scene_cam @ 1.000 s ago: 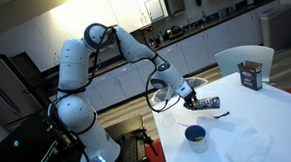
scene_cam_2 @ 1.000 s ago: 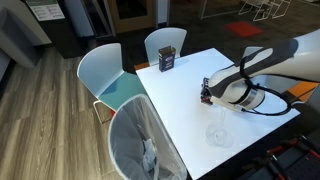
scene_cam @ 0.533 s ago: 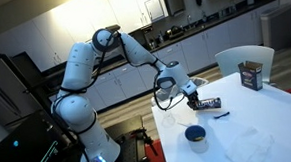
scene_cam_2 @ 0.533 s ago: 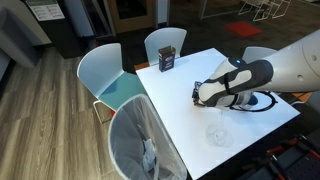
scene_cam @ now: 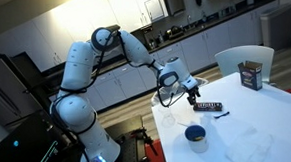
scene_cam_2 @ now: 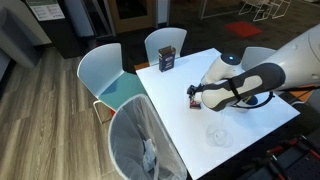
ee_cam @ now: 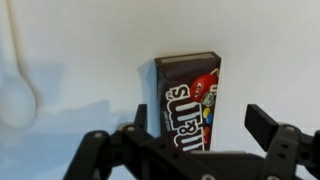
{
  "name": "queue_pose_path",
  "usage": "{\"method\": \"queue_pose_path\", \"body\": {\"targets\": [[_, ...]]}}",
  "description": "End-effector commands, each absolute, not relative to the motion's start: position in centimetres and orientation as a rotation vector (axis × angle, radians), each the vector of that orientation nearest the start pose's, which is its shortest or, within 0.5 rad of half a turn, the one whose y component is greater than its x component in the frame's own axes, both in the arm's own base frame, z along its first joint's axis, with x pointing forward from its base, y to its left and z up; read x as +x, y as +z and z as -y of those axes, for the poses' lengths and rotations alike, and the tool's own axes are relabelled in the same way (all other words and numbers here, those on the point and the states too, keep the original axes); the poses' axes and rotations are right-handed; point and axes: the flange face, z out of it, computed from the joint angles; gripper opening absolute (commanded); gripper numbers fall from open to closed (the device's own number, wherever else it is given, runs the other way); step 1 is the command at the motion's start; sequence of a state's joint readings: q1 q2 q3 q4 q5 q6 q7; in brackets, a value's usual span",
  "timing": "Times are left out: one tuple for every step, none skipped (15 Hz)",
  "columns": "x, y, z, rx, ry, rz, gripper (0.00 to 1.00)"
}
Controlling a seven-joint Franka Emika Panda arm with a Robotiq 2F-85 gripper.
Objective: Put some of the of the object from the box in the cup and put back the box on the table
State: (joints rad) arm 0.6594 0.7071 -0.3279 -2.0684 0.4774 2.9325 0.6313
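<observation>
An exterior view, distant and near level, has the table (scene_cam: 258, 120) at 4 o'clock. An exterior view looks steeply down on that table (scene_cam_2: 180, 95) at 3 o'clock. The wrist view is close, with the M&M's box (ee_cam: 188, 100) at 6 o'clock.

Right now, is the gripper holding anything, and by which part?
Nothing is held: the gripper is open, its fingers apart either side of the box lying on the table.

The white table (scene_cam: 272, 104) bears the box (scene_cam: 209, 106), the cup (scene_cam: 195, 136) — and a brown container (scene_cam: 250, 75).
</observation>
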Motion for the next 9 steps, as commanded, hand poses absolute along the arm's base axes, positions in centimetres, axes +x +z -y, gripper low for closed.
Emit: {"method": "queue_pose_path", "body": {"targets": [[56.0, 16.0, -15.1, -2.834, -0.418, -1.049, 1.00], [55.7, 16.8, -14.6, -2.815, -0.448, -1.077, 1.00], [55.0, 17.8, -13.8, -2.782, -0.502, -1.139, 1.00], [54.4, 18.8, -12.8, -2.732, -0.555, -1.215, 1.00], [53.6, 19.9, -11.6, -2.678, -0.592, -1.293, 1.00], [52.7, 21.0, -10.5, -2.626, -0.621, -1.368, 1.00], [51.8, 21.8, -9.3, -2.575, -0.652, -1.438, 1.00], [50.8, 22.6, -8.1, -2.532, -0.672, -1.499, 1.00], [50.0, 23.3, -7.0, -2.497, -0.699, -1.551, 1.00]]}}
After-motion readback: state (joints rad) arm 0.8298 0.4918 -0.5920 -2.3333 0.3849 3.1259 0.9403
